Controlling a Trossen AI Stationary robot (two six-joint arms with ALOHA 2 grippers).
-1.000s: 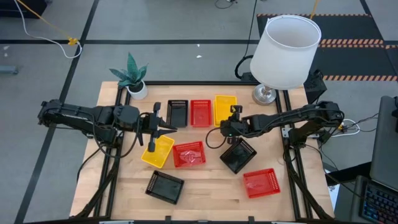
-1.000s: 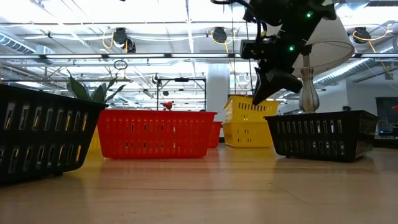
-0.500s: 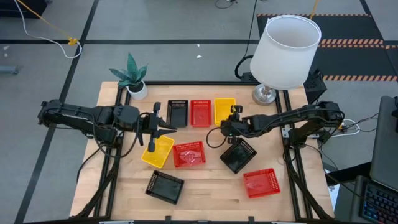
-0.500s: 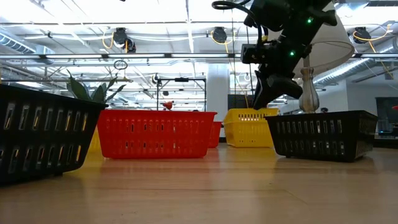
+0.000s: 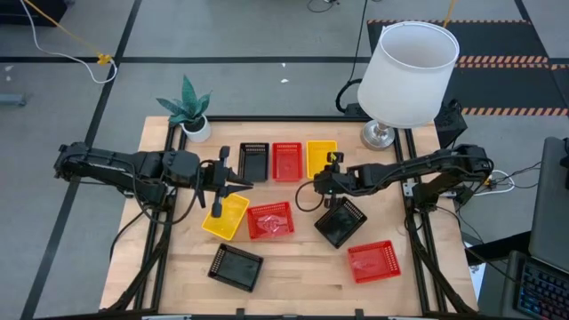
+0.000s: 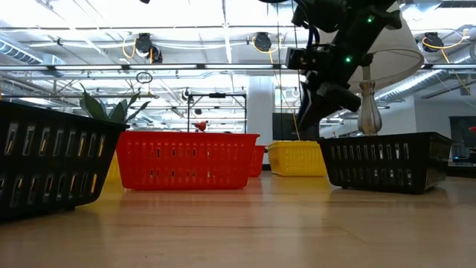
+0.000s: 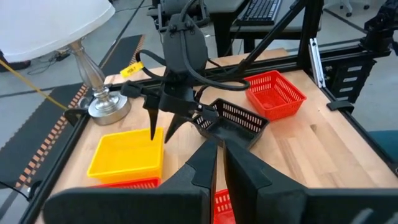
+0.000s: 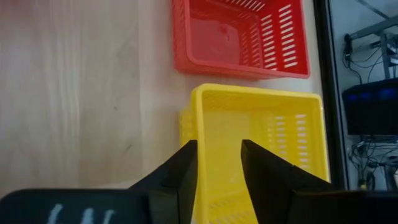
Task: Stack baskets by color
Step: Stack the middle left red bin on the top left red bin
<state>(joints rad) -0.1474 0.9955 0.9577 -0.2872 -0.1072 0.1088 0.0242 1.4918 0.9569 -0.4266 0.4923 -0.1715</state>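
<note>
From above you can count eight basket spots on the desk [image 5: 178, 267]: three black baskets [image 5: 253, 161], three red baskets [image 5: 286, 161], two yellow baskets [image 5: 321, 157]; stacked ones may hide. The right gripper [image 5: 332, 160] hovers released over the back yellow one. The left gripper [image 5: 238, 183] is clenched, empty. The left wrist view shows the lamp [image 7: 93, 102] base.

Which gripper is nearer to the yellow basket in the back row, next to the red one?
Right. The right gripper hangs open at the near edge of that yellow basket. The left gripper is farther off, past the black basket, above another yellow basket.
</note>
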